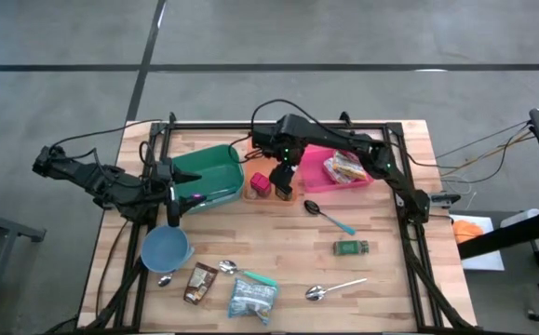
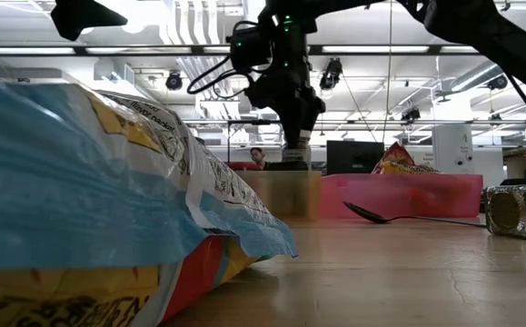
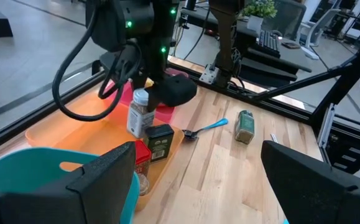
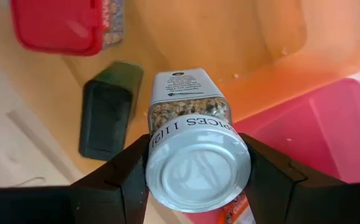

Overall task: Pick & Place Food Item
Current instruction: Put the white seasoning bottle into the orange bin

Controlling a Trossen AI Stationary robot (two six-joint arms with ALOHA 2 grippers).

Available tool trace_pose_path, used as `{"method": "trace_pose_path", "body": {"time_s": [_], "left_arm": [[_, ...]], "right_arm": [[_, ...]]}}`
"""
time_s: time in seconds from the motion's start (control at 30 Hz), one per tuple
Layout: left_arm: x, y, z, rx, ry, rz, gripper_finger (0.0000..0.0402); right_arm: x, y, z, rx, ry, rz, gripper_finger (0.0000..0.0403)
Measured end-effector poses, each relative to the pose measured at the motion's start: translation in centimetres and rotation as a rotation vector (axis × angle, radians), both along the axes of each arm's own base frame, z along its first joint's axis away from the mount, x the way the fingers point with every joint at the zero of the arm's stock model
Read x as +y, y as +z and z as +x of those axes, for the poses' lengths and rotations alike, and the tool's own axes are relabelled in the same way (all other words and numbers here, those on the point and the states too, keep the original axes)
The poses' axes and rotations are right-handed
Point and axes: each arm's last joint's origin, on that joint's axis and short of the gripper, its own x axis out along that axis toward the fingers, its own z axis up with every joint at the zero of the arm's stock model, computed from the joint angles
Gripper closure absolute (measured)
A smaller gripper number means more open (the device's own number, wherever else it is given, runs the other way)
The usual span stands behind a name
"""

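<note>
A clear spice jar point(image 4: 191, 112) with a silver lid, filled with brownish seeds, sits between the fingers of my right gripper point(image 4: 198, 167), which is shut on it and points down over the orange tray point(image 3: 80, 134). In the tray, beside this jar point(image 3: 138, 115), stand a dark green jar point(image 3: 160, 142) and a red-lidded jar point(image 4: 61, 25). My left gripper point(image 3: 198, 186) waits open at the table's left, beside the teal bin point(image 1: 208, 172). My right gripper pinches the spice jar at its lid end point(image 4: 198, 163), one finger point(image 4: 120, 180) on each side of the silver lid. The fingers come from above, pointing down. The jar hangs roughly upright below them, lid up; whether its base touches the tray I cannot tell.
A pink bin point(image 1: 317, 175) holding a snack bag stands right of the tray. On the open wood lie a teal-handled spoon point(image 1: 330, 216), a green jar on its side point(image 1: 351, 247), two more spoons, snack packets point(image 1: 250, 296) and a blue cup point(image 1: 165, 247).
</note>
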Motion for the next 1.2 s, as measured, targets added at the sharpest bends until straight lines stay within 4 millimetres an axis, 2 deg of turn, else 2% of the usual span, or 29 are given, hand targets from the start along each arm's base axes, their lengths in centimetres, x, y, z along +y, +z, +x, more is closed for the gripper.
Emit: {"method": "trace_pose_path", "body": {"time_s": [0.73, 1.0, 1.2], "left_arm": [[0.0, 0.0, 0.0, 0.0, 0.0, -0.001, 0.0055], [0.0, 0.0, 0.0, 0.0, -0.001, -0.001, 0.0055], [0.0, 0.0, 0.0, 0.0, -0.001, -0.001, 0.0055]], "right_arm": [[3.2, -1.4, 1.5, -0.023, 0.216, 0.013, 0.0202], [3.2, -2.8, 1.4, 0.015, 0.244, 0.023, 0.0199], [3.2, -3.1, 1.3, 0.022, 0.247, 0.025, 0.0198]]}}
